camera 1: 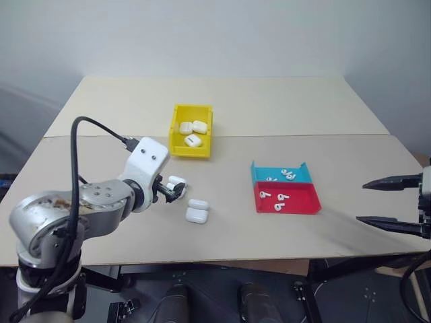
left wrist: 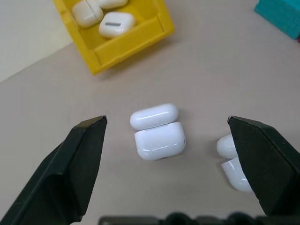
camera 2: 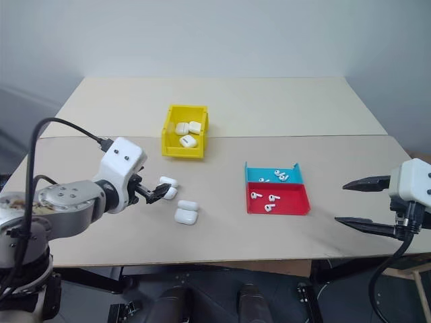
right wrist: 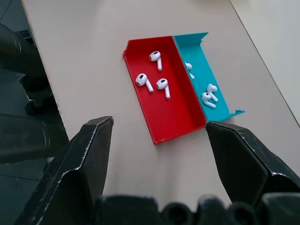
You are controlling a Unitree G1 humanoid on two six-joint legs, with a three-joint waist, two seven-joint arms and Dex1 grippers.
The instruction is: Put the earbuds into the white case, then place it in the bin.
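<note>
Earbuds lie loose in the red tray and teal tray, at three o'clock from two open white cases on the table. Yellow bin at twelve o'clock holds three cases. Left gripper hovers released around one case; right gripper is released, empty.

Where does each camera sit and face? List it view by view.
Head eyes: above, looking forward-down over the table; both arms show.
Left wrist: along the open left gripper at an open white case, bin beyond.
Right wrist: along the open right gripper at the red tray and teal tray.
Shared: both wrist scenes appear in the head views.
</note>
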